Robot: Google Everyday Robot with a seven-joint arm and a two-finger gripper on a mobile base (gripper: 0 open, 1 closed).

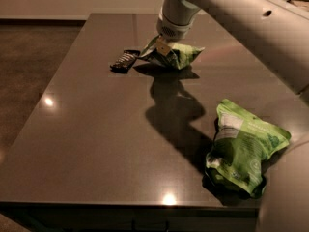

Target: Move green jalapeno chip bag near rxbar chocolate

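Green jalapeno chip bag (177, 57) — pinched under the gripper (163, 45).

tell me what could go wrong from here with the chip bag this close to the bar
1. The dark end of the green jalapeno chip bag nearly touches the rxbar chocolate. Moving further left could shove the bar along the table.
2. The gripper pinches only a crumpled upper fold of the bag, at the far end of the table. The bag might slip out or flop unevenly on release, possibly onto the bar.
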